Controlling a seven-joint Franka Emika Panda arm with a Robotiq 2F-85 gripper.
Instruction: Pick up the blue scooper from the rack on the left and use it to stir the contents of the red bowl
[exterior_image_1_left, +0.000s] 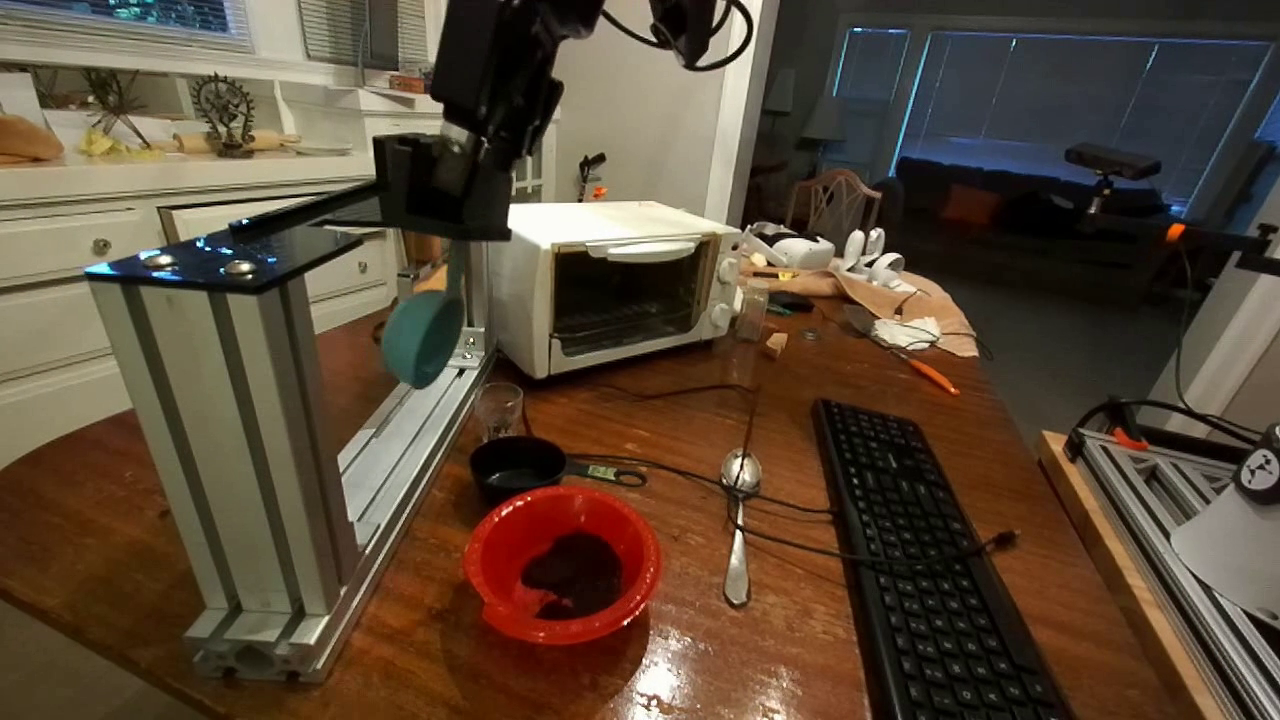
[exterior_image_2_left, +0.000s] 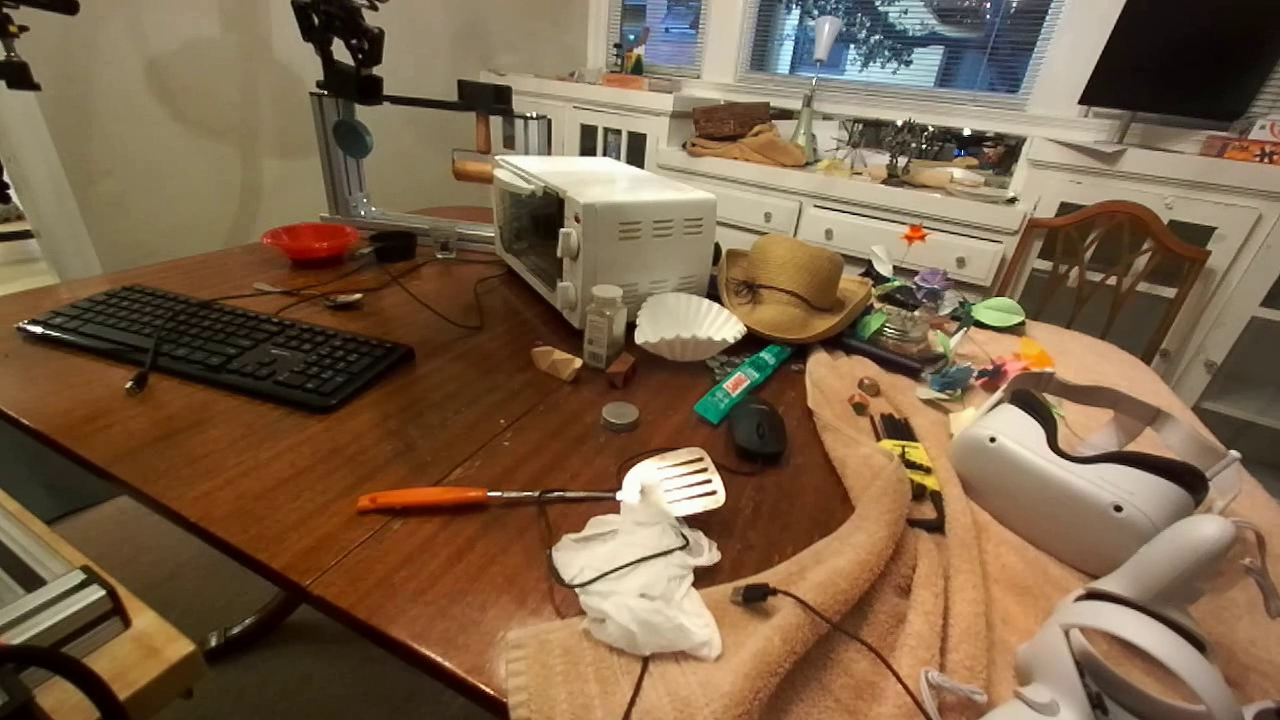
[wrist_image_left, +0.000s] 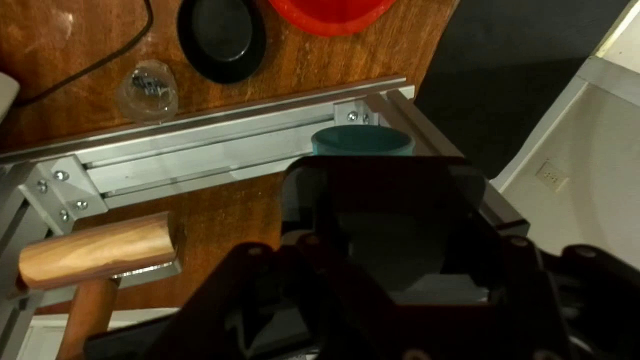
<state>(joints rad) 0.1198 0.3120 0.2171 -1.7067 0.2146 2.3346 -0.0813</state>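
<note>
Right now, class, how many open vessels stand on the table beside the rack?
3: the red bowl, the black cup close beside it, and the clear glass between that cup and the toaster oven. Any behind it would be hidden.

My claw (exterior_image_1_left: 460, 165) is black, the scooper (exterior_image_1_left: 423, 340) teal. I see a bright red bowl (exterior_image_1_left: 638, 550), its contents (exterior_image_1_left: 578, 572) dark brown, a silver rack (exterior_image_1_left: 222, 440) with dark lengthwise stripes, a white toaster oven (exterior_image_1_left: 615, 285) and a reddish-brown, wood-grained table (exterior_image_1_left: 785, 620).

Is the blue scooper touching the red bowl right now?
Apart: both exterior views show the blue scooper hanging higher than the red bowl, with a clear gap between them.
</note>
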